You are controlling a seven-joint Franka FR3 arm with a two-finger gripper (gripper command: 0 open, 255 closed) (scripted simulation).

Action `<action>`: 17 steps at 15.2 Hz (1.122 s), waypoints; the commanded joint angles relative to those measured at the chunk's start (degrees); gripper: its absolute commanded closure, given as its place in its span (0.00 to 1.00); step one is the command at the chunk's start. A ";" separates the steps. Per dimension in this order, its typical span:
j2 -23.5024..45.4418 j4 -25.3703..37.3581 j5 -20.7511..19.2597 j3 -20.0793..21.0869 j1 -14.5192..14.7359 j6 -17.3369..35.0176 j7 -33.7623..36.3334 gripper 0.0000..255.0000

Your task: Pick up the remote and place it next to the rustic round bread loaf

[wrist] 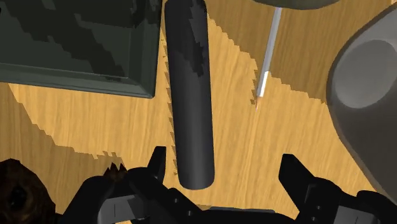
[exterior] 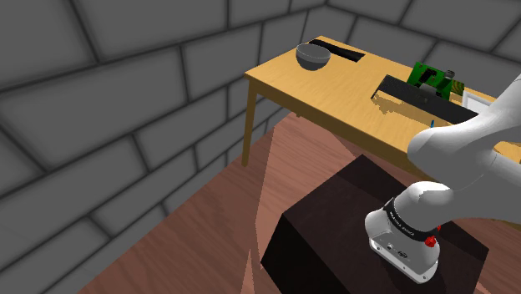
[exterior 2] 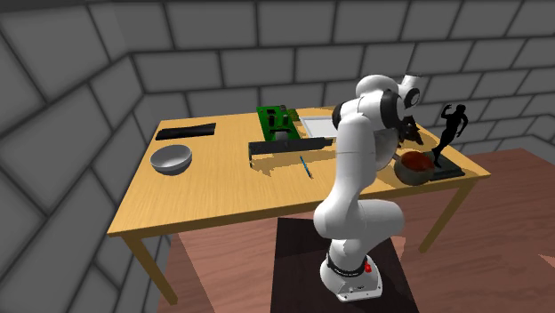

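A grey bowl (exterior 2: 171,159) sat near the counter's (exterior 2: 222,200) left end in the second exterior view, a black slab (exterior 2: 187,132) behind it; a green box (exterior 2: 271,117) stood beside a white tray (exterior 2: 316,120); a pen (exterior 2: 304,165) lay mid-counter.

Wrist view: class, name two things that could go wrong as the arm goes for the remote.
The remote lies off centre in the open end effector, close to one finger; descending straight could land that finger on it. The pen lies close beside it and might be knocked.
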 commanded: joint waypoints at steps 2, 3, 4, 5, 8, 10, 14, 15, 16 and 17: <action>1.94 -0.48 4.79 3.26 -4.94 4.29 -7.41 0.00; 2.05 -0.44 4.99 3.42 -5.19 4.44 -7.71 0.00; 2.32 -0.81 5.21 3.58 -5.19 5.01 -7.85 0.00; 2.60 -1.16 5.44 3.74 -5.21 5.58 -7.99 0.00; 3.48 -2.12 6.13 4.27 -5.30 7.26 -8.42 0.00; 4.31 -2.83 6.75 4.76 -5.42 8.65 -8.79 0.00; 4.31 -2.83 6.75 4.76 -5.42 8.65 -8.79 0.00; 4.31 -2.83 6.75 4.76 -5.42 8.65 -8.79 0.00; 4.31 -2.83 6.75 4.76 -5.42 8.65 -8.79 0.00; 4.31 -2.83 6.75 4.76 -5.42 8.65 -8.79 0.00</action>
